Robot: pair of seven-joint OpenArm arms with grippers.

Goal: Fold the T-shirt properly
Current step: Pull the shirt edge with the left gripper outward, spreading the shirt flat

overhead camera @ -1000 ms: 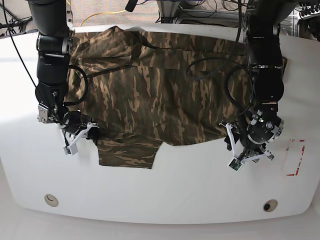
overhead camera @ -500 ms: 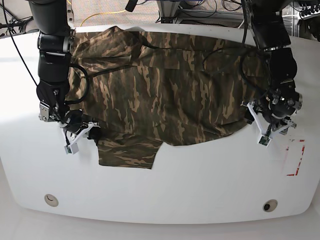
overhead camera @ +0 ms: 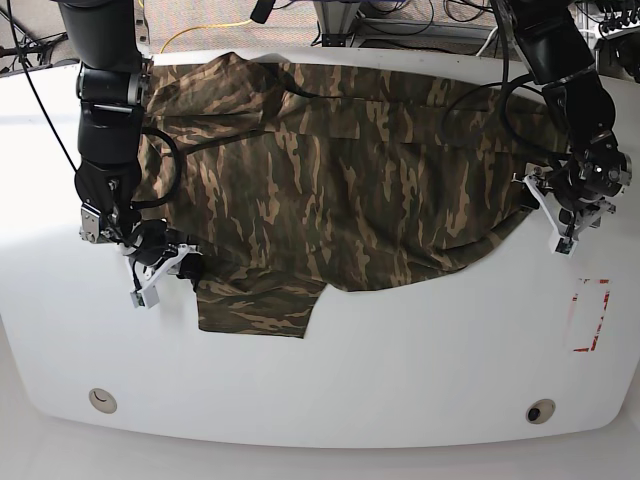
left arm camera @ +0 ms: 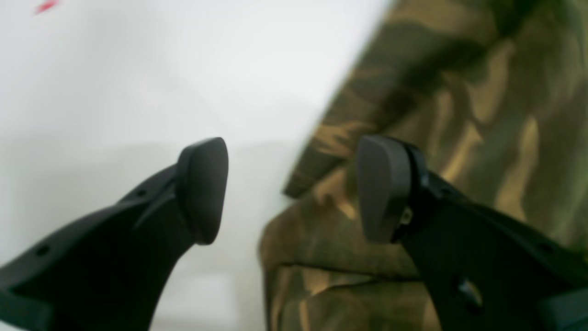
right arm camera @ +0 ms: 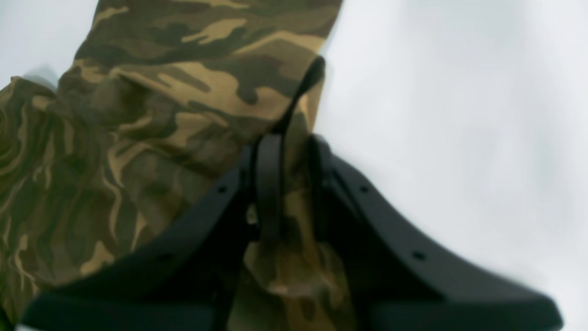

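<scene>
T-shirt (overhead camera: 340, 180): you have it spread wide across the far half of the white worktop (overhead camera: 400, 370), one sleeve lying toward the near edge.
Right tool (right arm camera: 287, 184): your jaws are pinched tight on a bunched edge of the T-shirt beside that sleeve.
Left tool (left arm camera: 294, 188): your jaws stand wide apart with nothing gripped; one finger (left arm camera: 202, 188) is over bare worktop, the other over the cloth's edge.
Red marking (overhead camera: 592, 315): near your left tool, apart from the cloth.
</scene>
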